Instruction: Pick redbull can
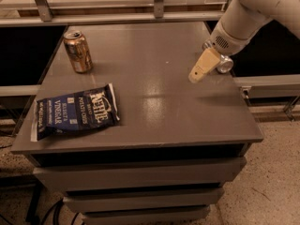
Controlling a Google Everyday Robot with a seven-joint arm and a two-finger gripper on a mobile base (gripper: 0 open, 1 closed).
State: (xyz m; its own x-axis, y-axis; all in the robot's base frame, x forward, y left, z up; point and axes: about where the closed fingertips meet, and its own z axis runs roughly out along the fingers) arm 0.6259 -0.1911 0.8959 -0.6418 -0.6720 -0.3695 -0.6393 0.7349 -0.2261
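Note:
The redbull can (225, 63) lies on its side near the right edge of the grey table (154, 107). Only its shiny round end and a sliver of silver body show, because my gripper (200, 70) is in front of it. The gripper hangs from the white arm (243, 18) that comes in from the upper right. Its tan tip points down and left, well above the tabletop. I cannot tell whether it touches the can.
A wider copper-gold can (78, 51) stands upright at the table's back left. A blue chip bag (75, 112) lies flat at the front left. Metal rails (154, 17) run along the back edge. Drawers sit below the tabletop.

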